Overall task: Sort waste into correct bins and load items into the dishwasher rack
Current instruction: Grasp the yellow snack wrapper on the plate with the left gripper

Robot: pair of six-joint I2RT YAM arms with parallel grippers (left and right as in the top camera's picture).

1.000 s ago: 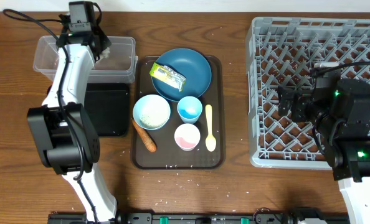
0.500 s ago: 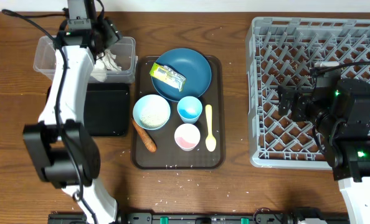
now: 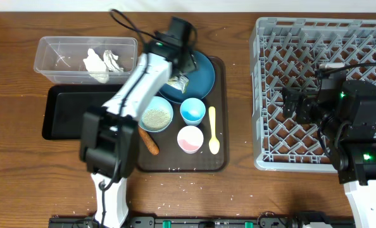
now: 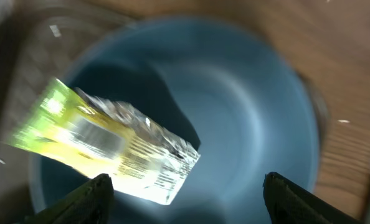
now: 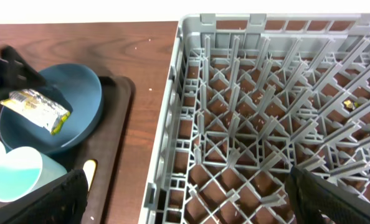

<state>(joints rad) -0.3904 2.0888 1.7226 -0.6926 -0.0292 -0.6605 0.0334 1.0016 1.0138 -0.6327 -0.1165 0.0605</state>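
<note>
My left gripper [image 3: 183, 67] is open and empty, hovering low over the dark blue plate [image 3: 200, 73]. A yellow-green wrapper [image 3: 175, 81] lies on the plate. In the left wrist view the wrapper [image 4: 110, 149] sits just ahead of my open fingers [image 4: 185, 199], towards the left one. Crumpled white tissue [image 3: 102, 61] lies in the clear tub [image 3: 49, 44]. The black tray [image 3: 68, 107] is in front of the tub. My right gripper [image 3: 295, 104] is open and empty over the grey rack [image 3: 340, 38], as the right wrist view [image 5: 185, 205] shows.
On the brown serving tray [image 3: 221, 158] stand a light blue bowl with rice [image 3: 154, 114], a light blue cup [image 3: 192, 110], a pink cup [image 3: 190, 138], a yellow spoon [image 3: 213, 130] and an orange carrot stick [image 3: 147, 139]. Rice grains [image 3: 175, 183] dot the table.
My left arm has swung right from the clear tub to above the blue plate. The tissue now lies loose in the tub. The right arm has not moved.
</note>
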